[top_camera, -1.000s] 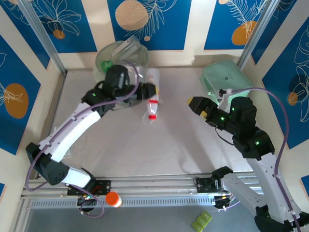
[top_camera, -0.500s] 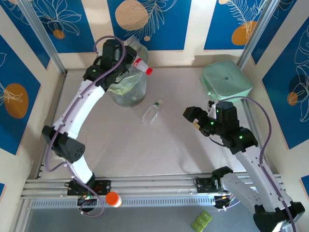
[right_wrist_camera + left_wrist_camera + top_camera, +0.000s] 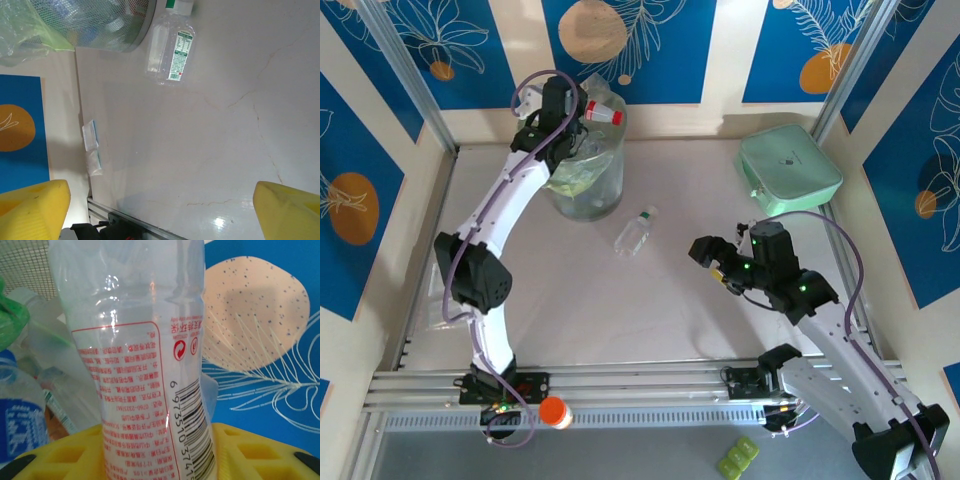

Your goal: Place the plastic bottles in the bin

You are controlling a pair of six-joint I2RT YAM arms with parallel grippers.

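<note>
Left arm (image 3: 506,198) has lifted bottle (image 3: 603,114) above bin (image 3: 608,188).

The clear bottle (image 3: 135,340) carries red Chinese print, a red recycling sign (image 3: 180,351) at centre, and at 5 o'clock a black barcode (image 3: 194,415) reading 6 973510 3741, then cut off. Print on the green-labelled bottle (image 3: 172,50) is illegibly small.
</note>
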